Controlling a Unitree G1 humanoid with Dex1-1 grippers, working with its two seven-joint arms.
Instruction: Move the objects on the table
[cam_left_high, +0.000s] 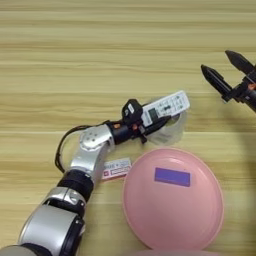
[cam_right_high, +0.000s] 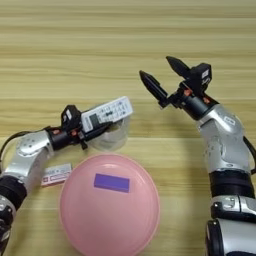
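Remote (cam_left_high: 166, 107), white, is clamped in the left claw (cam_left_high: 150, 125) above a clear cup (cam_left_high: 170, 131), seemingly for placement, while the right claw (cam_right_high: 162, 77) hovers agape over the tabletop (cam_left_high: 100, 60).

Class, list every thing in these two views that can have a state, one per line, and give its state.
left gripper: shut on the white remote.
white remote: held, tilted over the clear cup.
clear cup: on the table, under the remote.
right gripper: open, holding nothing.
pink plate: flat on the table.
purple card: lying on the plate.
white-and-red packet: flat on the table.
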